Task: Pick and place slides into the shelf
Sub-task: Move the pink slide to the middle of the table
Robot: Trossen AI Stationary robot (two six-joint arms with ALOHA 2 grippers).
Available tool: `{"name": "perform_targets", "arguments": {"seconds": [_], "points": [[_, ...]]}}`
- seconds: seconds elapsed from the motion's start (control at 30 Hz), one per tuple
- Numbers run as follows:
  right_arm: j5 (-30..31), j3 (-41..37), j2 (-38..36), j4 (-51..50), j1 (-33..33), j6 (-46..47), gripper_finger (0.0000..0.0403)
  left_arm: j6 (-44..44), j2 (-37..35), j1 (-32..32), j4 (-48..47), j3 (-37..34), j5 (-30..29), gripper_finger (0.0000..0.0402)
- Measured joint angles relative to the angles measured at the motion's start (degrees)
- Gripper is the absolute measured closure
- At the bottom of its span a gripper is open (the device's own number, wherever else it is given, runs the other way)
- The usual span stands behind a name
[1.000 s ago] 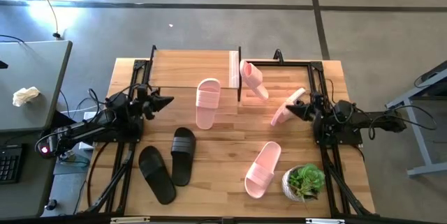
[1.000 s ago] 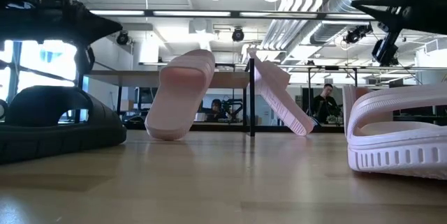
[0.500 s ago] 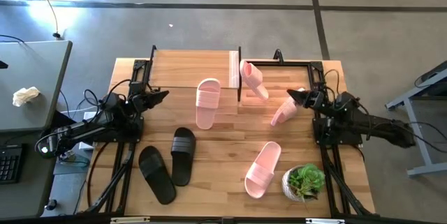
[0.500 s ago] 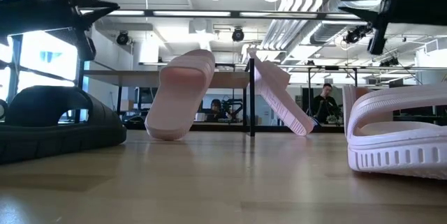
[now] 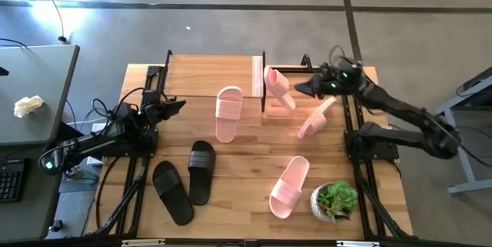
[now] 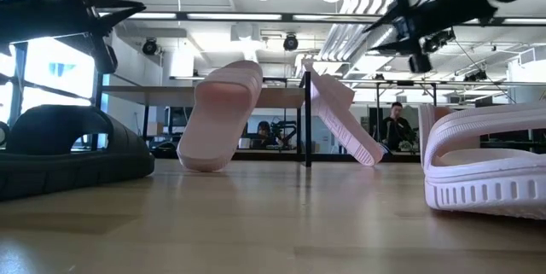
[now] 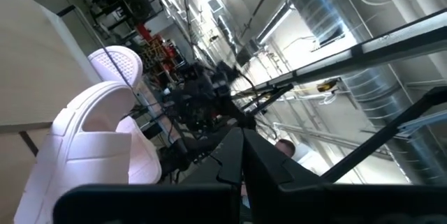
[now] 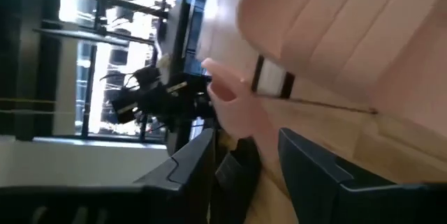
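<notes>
Right gripper (image 5: 301, 88) hovers beside the pink slide (image 5: 278, 87) leaning on the shelf (image 5: 209, 75), fingers apart, empty. Left gripper (image 5: 180, 106) waits at the counter's (image 5: 246, 193) left side; its fingers are shut.

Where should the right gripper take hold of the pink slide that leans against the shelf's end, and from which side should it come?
Probably at the wide strap of the leaning pink slide, coming from the right, where the right gripper is. The slide stands tilted against the shelf, its right face open to the gripper, and the strap is its one raised, graspable band.
</notes>
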Motion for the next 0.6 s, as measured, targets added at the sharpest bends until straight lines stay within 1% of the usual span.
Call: {"name": "perform_targets", "arguments": {"seconds": [0.1, 0.23, 0.37, 0.5, 0.6], "points": [[-1.15, 1.54, 5.96, -1.2, -2.68, -0.72, 0.0253, -0.1, 0.0, 0.0, -0.07, 0.0, 0.18, 0.0401], [-1.6, 1.54, 10.5, -3.6, -3.73, -0.25, 0.0253, -0.11, 0.0, 0.0, -0.15, 0.0, 0.18, 0.0401], [-1.81, 1.56, 12.65, -1.05, -3.94, 1.98, 0.0253, -0.14, 0.0, 0.0, -0.17, 0.0, 0.18, 0.0401], [-1.7, 1.56, 13.37, -2.23, -4.22, 2.32, 0.0253, -0.08, 0.0, 0.0, -0.23, 0.0, 0.17, 0.0401], [-0.2, 1.56, 14.38, -3.02, -4.31, 3.24, 0.0253, -0.13, 0.0, -0.02, -0.25, 0.0, 0.18, 0.0401]]}}
